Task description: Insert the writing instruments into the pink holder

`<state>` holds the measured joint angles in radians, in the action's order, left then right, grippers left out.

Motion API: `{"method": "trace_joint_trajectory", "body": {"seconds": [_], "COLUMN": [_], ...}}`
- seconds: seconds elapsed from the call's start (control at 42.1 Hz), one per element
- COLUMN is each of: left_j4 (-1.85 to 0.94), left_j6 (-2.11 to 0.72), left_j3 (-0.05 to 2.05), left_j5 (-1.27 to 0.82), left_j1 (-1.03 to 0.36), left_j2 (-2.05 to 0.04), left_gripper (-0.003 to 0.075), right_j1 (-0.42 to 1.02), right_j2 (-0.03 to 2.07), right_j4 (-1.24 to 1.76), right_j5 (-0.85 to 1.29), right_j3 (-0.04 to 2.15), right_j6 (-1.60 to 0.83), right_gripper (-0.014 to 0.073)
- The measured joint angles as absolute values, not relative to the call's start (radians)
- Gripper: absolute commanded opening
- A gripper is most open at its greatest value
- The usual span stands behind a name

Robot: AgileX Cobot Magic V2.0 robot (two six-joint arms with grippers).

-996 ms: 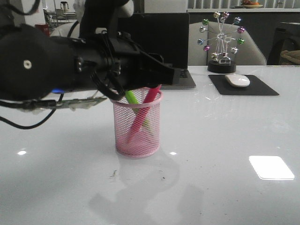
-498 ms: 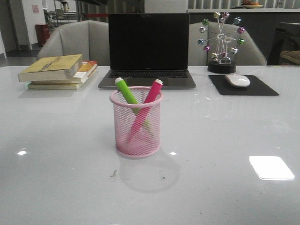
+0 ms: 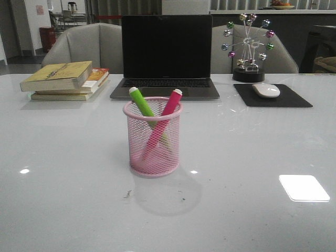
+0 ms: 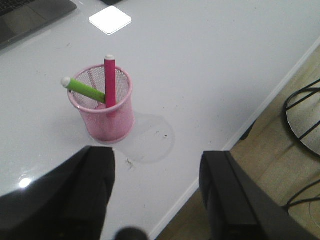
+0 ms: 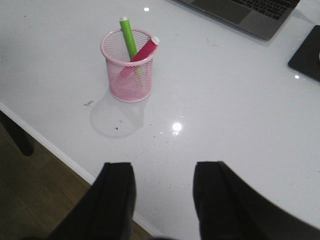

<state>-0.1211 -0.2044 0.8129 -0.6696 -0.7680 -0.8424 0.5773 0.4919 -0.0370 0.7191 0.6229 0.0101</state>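
The pink holder (image 3: 153,137) stands upright in the middle of the table, in front of the laptop. Both writing instruments lean crossed inside it: the green marker (image 3: 142,103) tilts left and the magenta marker (image 3: 168,107) tilts right, white ends up. No arm shows in the front view. The left gripper (image 4: 157,167) is open and empty, hovering over the table's near edge, apart from the pink holder (image 4: 106,111) with its green marker (image 4: 84,89) and magenta marker (image 4: 110,82). The right gripper (image 5: 165,182) is open and empty too, well back from the pink holder (image 5: 128,71).
A laptop (image 3: 166,58) stands behind the cup, stacked books (image 3: 65,80) at the back left. A white mouse (image 3: 266,90) lies on a black pad (image 3: 273,96) at the back right, next to a beaded ornament (image 3: 248,47). The table's near edge (image 5: 47,145) drops to wooden floor.
One second ago the left arm filled the left of the front view, over the cup. It then withdrew out of that view; it is still moving.
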Motion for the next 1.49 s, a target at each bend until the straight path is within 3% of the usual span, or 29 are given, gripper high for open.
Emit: {"method": "trace_joint_trajectory", "body": {"seconds": [0.498, 0.593, 0.712, 0.949, 1.02, 1.495], "left_j4": [-0.086, -0.077, -0.073, -0.069, -0.067, -0.067], "left_j6": [-0.165, -0.165, -0.161, -0.131, -0.131, -0.129], "left_j3": [0.625, 0.62, 0.62, 0.62, 0.62, 0.62], "left_j5": [-0.8, -0.801, -0.801, -0.801, -0.801, -0.799], "left_j1": [-0.766, -0.766, -0.766, -0.766, -0.766, -0.766], "left_j2": [-0.645, -0.644, -0.644, -0.644, -0.644, -0.644], "left_gripper": [0.0433, 0.0427, 0.0345, 0.0087, 0.0096, 0.0096], "right_j1": [0.577, 0.577, 0.577, 0.577, 0.577, 0.577], "right_j2": [0.492, 0.492, 0.492, 0.492, 0.492, 0.492], "right_j4": [-0.039, -0.054, -0.074, -0.078, -0.078, -0.074], "right_j5": [0.719, 0.724, 0.737, 0.775, 0.785, 0.792], "right_j3": [0.623, 0.623, 0.623, 0.623, 0.623, 0.623], "right_j6": [0.01, 0.01, 0.01, 0.01, 0.01, 0.01], "right_gripper": [0.0403, 0.0367, 0.0273, 0.0098, 0.0049, 0.0058]}}
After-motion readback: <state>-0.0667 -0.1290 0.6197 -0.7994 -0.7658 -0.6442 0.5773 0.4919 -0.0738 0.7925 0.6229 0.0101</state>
